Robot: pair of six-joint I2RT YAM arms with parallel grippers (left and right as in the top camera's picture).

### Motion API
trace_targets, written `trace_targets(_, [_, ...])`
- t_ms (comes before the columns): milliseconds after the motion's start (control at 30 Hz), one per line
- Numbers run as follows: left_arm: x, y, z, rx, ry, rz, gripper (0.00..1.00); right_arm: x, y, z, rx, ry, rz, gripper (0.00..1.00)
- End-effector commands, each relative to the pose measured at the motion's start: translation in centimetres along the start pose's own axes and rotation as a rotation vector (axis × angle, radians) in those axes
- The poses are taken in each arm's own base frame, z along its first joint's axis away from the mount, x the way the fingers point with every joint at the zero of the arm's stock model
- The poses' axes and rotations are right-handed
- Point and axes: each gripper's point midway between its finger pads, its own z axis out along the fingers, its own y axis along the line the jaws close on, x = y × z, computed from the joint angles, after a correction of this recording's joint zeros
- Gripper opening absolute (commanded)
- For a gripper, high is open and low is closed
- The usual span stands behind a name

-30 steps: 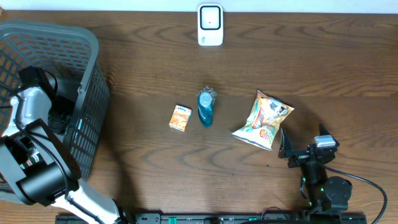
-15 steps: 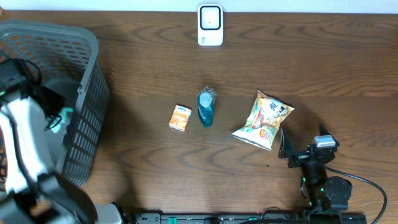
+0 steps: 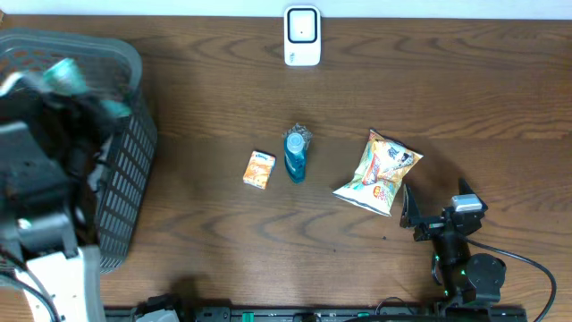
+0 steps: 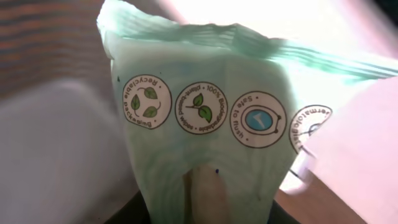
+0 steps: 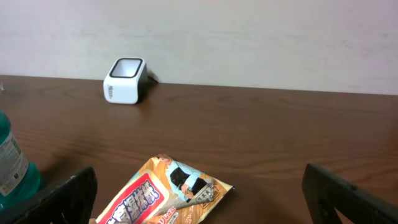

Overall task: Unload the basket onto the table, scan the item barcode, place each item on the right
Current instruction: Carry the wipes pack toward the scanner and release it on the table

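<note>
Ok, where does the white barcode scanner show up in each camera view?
Overhead: the scanner is at the top centre.
Left wrist: not in it; a green packet fills the picture.
Right wrist: the scanner is at the upper left.
Shared landmark: the snack bag, right of centre in the overhead view and at the bottom centre in the right wrist view.

A wooden table [image 3: 223, 89] seen from above carries one grey mesh basket [image 3: 125, 179] at nine o'clock and one white scanner [image 3: 302, 36] at twelve. Near the centre lie one small orange box [image 3: 259, 169], one blue bottle [image 3: 296, 155] and one snack bag [image 3: 380, 173]. One pale green packet [image 4: 186, 149] is held in the left gripper above the basket at ten o'clock, and there are two robot arms: the left arm [image 3: 36, 179] at eight o'clock and the right arm [image 3: 460, 255] at five.
</note>
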Motion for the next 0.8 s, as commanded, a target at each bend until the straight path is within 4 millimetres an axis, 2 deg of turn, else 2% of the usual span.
trace_targets(0, [2.6,-6.0,-0.6,0.168,0.052,0.109,0.33,0.0,0.2,0.0,-0.007,0.000,0.000,0.99])
trace_targets(67, [4.4,-7.1,0.3,0.144,0.072,0.171,0.33,0.0,0.2,0.0,-0.007,0.000,0.000,0.99])
trace_targets(133, [7.3,-7.9,2.1,0.093,0.125,0.279,0.33,0.0,0.2,0.0,-0.007,0.000,0.000,0.99])
trace_targets(267, [13.0,-7.7,5.8,-0.007,0.263,0.449,0.33,0.0,0.2,0.0,-0.007,0.000,0.000,0.99])
trace_targets(367, [16.3,-5.7,9.1,-0.142,0.342,0.533,0.33,0.0,0.2,0.0,-0.007,0.000,0.000,0.99])
trace_targets(500, [19.7,-2.3,12.9,-0.302,0.432,0.612,0.33,0.0,0.2,0.0,-0.007,0.000,0.000,0.99])
trace_targets(600, [22.3,-0.1,15.0,-0.387,0.497,0.661,0.33,0.0,0.2,0.0,-0.007,0.000,0.000,0.99])
trace_targets(767, [25.9,2.9,17.2,-0.475,0.598,0.715,0.33,0.0,0.2,0.0,-0.007,0.000,0.000,0.99])
